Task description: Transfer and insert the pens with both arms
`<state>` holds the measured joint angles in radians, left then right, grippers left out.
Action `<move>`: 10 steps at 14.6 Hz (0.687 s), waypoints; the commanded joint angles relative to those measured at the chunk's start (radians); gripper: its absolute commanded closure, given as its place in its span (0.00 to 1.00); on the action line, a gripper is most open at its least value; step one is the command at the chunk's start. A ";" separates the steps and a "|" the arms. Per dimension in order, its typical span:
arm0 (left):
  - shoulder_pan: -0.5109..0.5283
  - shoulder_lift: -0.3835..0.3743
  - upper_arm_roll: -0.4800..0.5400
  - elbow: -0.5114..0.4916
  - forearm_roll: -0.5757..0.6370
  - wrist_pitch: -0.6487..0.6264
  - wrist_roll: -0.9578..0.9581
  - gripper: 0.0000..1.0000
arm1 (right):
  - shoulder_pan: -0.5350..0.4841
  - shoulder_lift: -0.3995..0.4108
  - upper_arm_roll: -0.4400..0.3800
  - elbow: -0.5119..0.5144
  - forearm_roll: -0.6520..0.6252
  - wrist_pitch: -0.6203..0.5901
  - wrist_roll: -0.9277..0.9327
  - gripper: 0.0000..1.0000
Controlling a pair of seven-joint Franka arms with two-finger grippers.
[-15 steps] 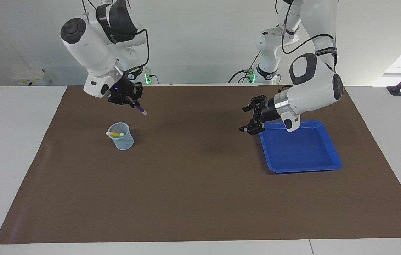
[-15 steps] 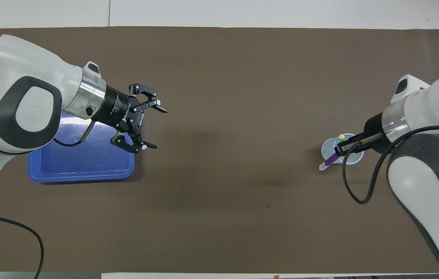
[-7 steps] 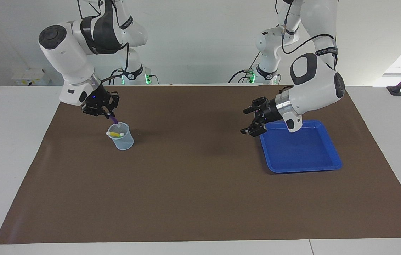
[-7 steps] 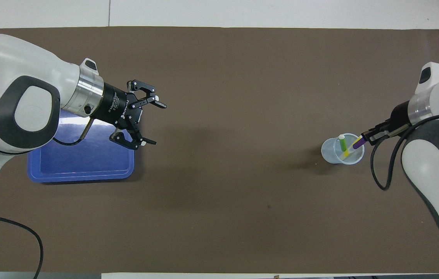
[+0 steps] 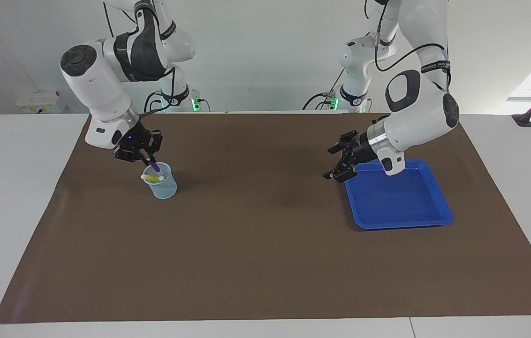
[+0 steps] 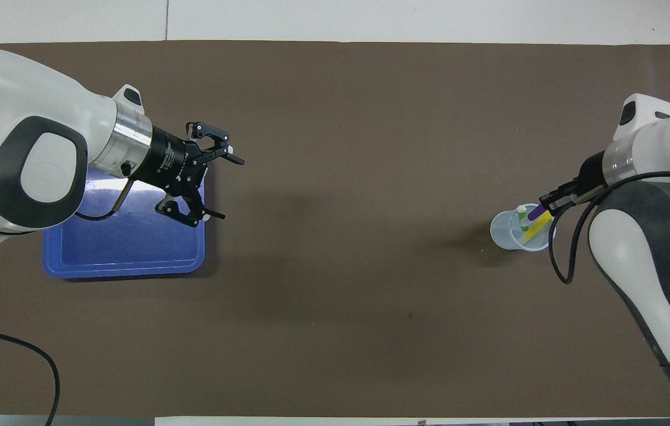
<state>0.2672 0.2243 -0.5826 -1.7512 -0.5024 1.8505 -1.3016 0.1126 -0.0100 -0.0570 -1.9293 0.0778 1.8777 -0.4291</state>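
- Right gripper point(image 5: 149, 162) clamped on the upper end of the purple pen point(image 5: 155, 167), just above the rim of the clear cup point(image 5: 161, 184); lower end of the pen tilted down into the cup mouth.
- Directly below the right gripper, inside the cup: the yellow pen point(image 6: 537, 224) and the green pen point(image 6: 524, 219), leaning against the wall, pale cap ends up.
- Left gripper point(image 5: 340, 161) spread wide, holding nothing, waiting over the edge of the blue tray point(image 5: 401, 220), well apart from the cup; no pen visible in the tray.
- Likely handling: light, stiff, smooth-barrelled, so prone to pivoting or slipping in a 2-finger pinch; not fragile.
- Best hold judged to be near the top end, across the barrel, as now, leaving the lower length free to enter the cup.
- Cup looks thin and light; liable to tip or slide if pushed sideways by the pen tip or by the 2 pens already leaning inside.
- Release probably best once the tip sits well under the rim, aimed at the gap beside the other 2 pens.
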 commanded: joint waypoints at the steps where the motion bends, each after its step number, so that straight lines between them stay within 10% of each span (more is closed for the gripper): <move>1: -0.116 -0.072 0.148 -0.025 0.062 -0.031 0.111 0.00 | -0.001 -0.024 0.003 -0.048 -0.013 0.029 -0.014 1.00; 2: -0.138 -0.086 0.179 -0.027 0.088 -0.040 0.146 0.00 | -0.001 -0.024 0.003 -0.050 -0.013 0.028 -0.014 0.96; 4: -0.155 -0.103 0.229 -0.025 0.151 -0.062 0.220 0.00 | 0.001 -0.024 0.005 -0.048 -0.013 0.024 -0.011 0.34; 6: -0.209 -0.129 0.306 -0.030 0.192 -0.095 0.304 0.00 | -0.001 -0.022 0.005 -0.034 -0.006 0.012 -0.011 0.00; 10: -0.292 -0.175 0.460 -0.034 0.274 -0.137 0.511 0.00 | -0.002 -0.028 0.005 0.035 -0.004 -0.055 0.024 0.00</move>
<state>0.0155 0.0994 -0.1872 -1.7528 -0.2755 1.7333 -0.8827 0.1134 -0.0231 -0.0552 -1.9297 0.0778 1.8661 -0.4265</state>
